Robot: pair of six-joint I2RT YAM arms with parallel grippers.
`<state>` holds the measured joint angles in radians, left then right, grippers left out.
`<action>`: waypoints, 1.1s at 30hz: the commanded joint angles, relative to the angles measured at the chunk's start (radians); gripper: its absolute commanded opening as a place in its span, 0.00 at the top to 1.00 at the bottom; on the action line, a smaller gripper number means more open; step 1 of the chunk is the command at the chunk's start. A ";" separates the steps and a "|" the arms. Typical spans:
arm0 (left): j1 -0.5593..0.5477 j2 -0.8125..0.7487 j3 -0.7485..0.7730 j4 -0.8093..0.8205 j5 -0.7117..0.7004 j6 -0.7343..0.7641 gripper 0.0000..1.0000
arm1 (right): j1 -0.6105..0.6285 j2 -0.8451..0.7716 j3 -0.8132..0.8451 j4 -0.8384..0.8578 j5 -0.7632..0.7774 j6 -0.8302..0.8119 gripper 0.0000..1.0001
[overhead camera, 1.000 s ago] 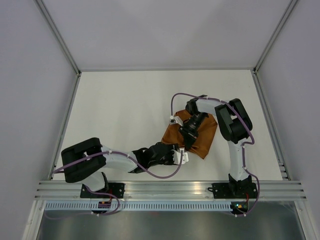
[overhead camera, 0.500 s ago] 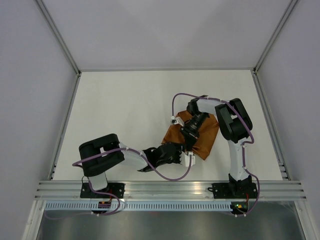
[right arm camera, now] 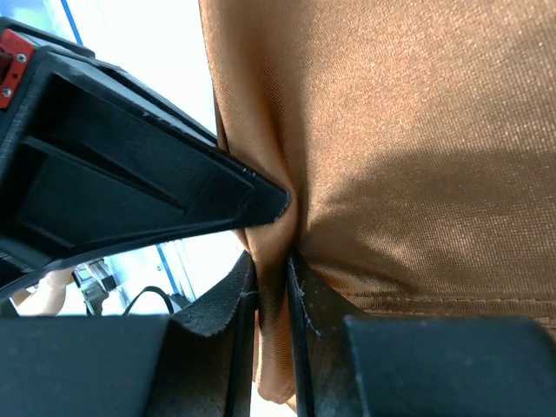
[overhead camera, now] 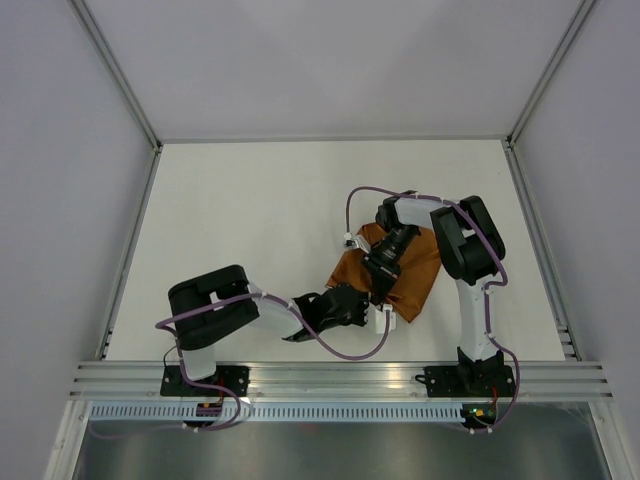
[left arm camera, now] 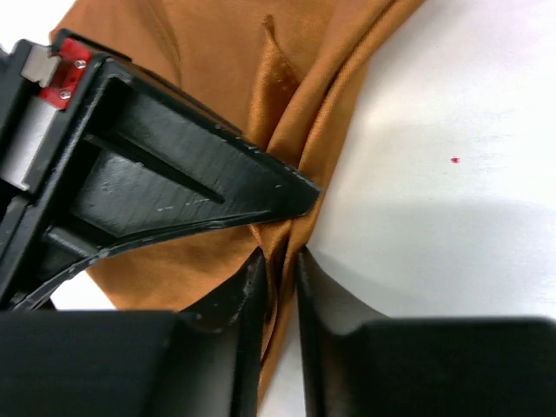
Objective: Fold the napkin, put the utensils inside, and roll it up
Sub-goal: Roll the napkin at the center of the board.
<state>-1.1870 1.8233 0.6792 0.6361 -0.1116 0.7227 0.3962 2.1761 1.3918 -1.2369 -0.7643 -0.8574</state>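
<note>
While the right fingers (right arm camera: 245, 282) have stayed as they were, nearly closed with a ridge of the napkin (overhead camera: 412, 272) pinched between them, the left arm has swung in across the table (overhead camera: 250, 220) from the near left. That has brought the left fingers (left arm camera: 254, 276) to the napkin's near-left edge. Those fingers stood wider a moment ago. They have now drawn in to a narrow gap, and the wrist view shows a bunched fold of orange cloth caught between their tips. Both sets of fingers therefore appear to hold the cloth at once, close together.

The napkin lies crumpled on the right half of the table, partly under the right arm. The utensils show in no view, and whether they are already wrapped inside cannot be told. With two grips set, the likely step is a fold or a turn of the roll, though the left pinch looks thin and could slip.
</note>
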 commanded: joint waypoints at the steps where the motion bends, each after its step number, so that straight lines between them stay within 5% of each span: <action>1: 0.004 0.025 0.034 -0.107 0.035 0.009 0.76 | -0.010 0.054 -0.028 0.152 0.158 -0.081 0.85; 6: 0.004 0.024 0.104 -0.258 0.033 -0.068 0.98 | -0.014 0.036 -0.039 0.171 0.168 -0.066 0.83; 18: 0.030 0.106 0.460 -0.764 0.101 -0.296 0.98 | -0.095 -0.163 -0.065 0.220 0.181 -0.015 0.47; 33: 0.148 0.139 0.654 -1.020 0.463 -0.413 0.98 | -0.304 -0.361 -0.066 0.292 0.062 0.057 0.45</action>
<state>-1.0744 1.9423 1.2716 -0.3023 0.2150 0.3794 0.1287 1.9091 1.3289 -1.0012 -0.6407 -0.8154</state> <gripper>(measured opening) 0.033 0.556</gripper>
